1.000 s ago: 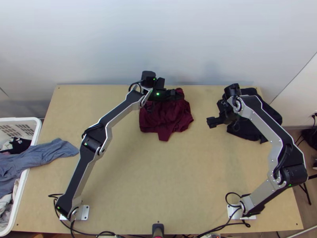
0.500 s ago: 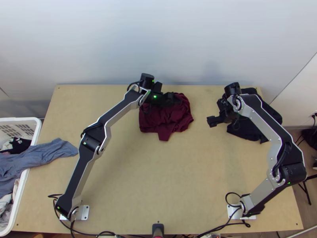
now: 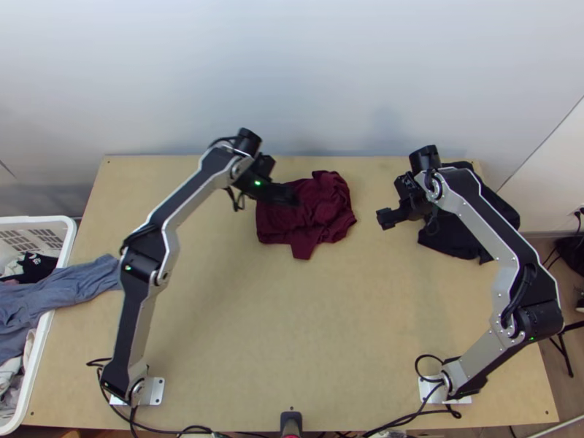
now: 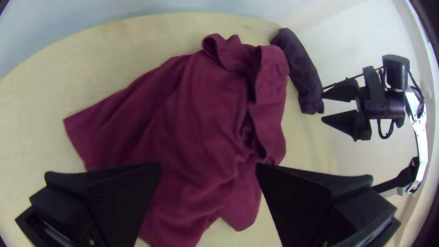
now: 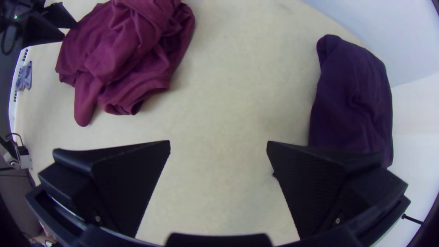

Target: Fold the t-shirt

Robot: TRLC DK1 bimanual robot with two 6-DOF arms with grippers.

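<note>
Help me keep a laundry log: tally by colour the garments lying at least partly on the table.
Dark red: 1, the bunched t-shirt
Near-black: 1, the dark garment by the far right corner of the table
Blue-grey: 1, the long garment trailing from the basket
Total: 3

In the top view, a pale, smooth back wall (image 3: 292,66) fills the upper part of the frame. At the right, a thin slanting dark line separates it from a whitish side wall (image 3: 558,171). The light is soft, with faint shadows low on the back wall. Below stands a light wooden table (image 3: 277,328); brownish floor (image 3: 577,383) appears at the lower right.
</note>
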